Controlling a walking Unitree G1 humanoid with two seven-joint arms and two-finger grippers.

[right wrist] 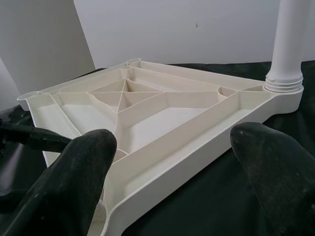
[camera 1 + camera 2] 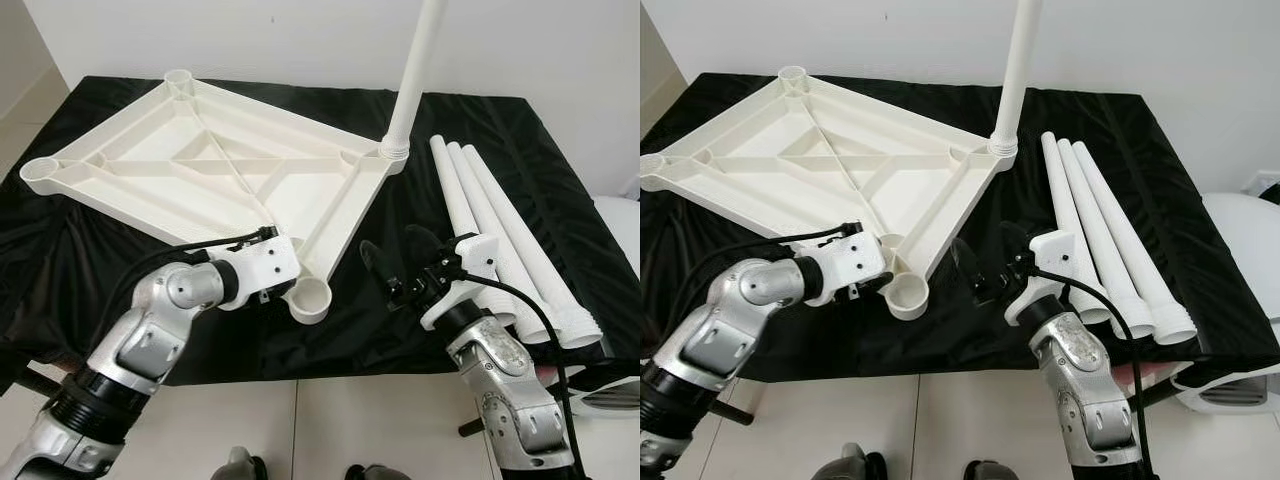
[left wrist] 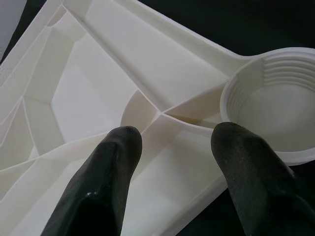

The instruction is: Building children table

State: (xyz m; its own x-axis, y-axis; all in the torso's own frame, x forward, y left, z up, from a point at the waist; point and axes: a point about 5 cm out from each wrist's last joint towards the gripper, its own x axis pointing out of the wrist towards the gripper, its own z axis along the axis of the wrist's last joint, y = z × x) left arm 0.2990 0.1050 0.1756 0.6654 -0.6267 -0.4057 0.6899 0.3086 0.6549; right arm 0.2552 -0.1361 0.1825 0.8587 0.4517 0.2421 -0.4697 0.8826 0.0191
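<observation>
both claws gape, gripping nothing: left claw over the near socket corner of the upturned white table top, right claw above bare black cloth beside 3 loose legs; 1 leg stands screwed in.

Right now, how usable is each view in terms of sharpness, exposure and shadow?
Left and right eye views: sharp, evenly lit; the white tabletop nears overexposure against the black cloth. Left wrist view: left gripper fingers soft and close, socket bright. Right wrist view: right gripper fingers blurred, screwed-in leg crisp.
</observation>
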